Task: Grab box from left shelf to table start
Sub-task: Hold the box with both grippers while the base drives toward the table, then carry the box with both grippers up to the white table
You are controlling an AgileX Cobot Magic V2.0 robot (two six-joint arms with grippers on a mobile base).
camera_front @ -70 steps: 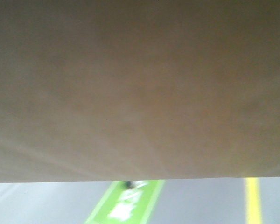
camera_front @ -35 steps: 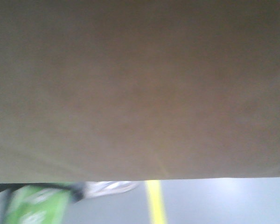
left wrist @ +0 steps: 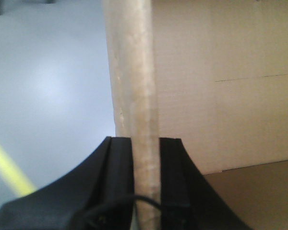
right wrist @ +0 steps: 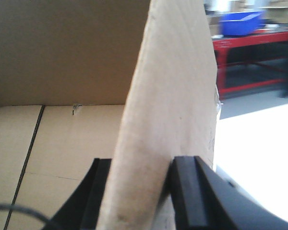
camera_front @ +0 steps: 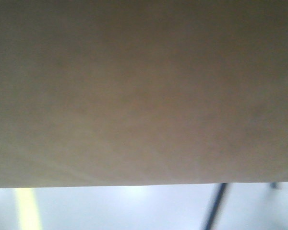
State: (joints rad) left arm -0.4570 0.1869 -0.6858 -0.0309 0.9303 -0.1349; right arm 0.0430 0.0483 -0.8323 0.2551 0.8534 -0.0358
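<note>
The brown cardboard box fills nearly the whole front view and hides what lies behind it. My left gripper is shut on an upright edge flap of the box, with the box's inside wall to its right. My right gripper is shut on another upright flap of the box, with the box's inside to its left. The black printed panel does not show. The left shelf and the table are out of view.
Below the box there is pale grey floor with a yellow line at the left and dark thin legs at the right. The left wrist view also shows a yellow line. A red bench with a blue bin stands beyond the right flap.
The floor under the box has slid left: the green marking has gone, the yellow line has moved from right to left, and dark legs have come in at the right. The box stays held.
</note>
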